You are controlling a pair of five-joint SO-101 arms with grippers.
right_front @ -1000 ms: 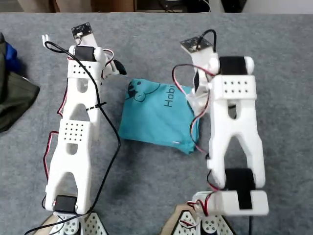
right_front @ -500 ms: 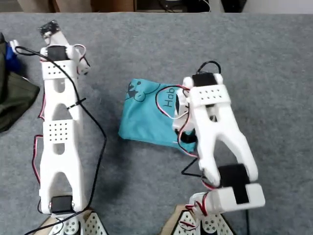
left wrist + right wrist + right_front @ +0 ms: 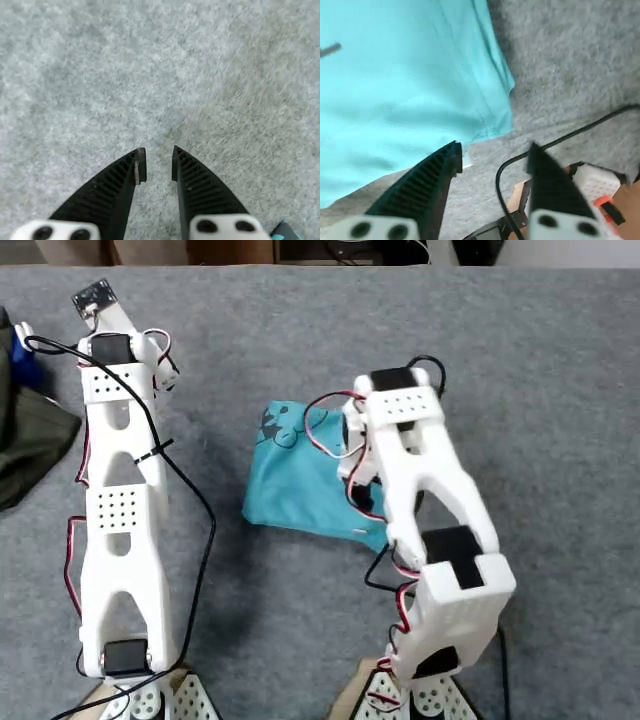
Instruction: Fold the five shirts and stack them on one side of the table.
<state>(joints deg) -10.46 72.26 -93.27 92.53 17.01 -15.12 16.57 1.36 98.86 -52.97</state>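
The high view is showing the folded teal fabric shirt [image 3: 295, 485] lying mid-table on the grey felt-covered table [image 3: 560, 390], partly under the right arm, with dark crumpled garments [image 3: 25, 440] lying at the left edge. Up close, the right claw [image 3: 495, 147] is hanging spread wide over the shirt's hemmed corner, while the left claw [image 3: 159, 162] is hanging narrowly parted above bare table. The arm is covering part of the shirt's dark print, making it unreadable.

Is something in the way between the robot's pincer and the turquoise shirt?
No, nothing visible is. The right pincer hangs open over the shirt's corner, with no object between them. A black cable lies beside it on the grey table, off the shirt.
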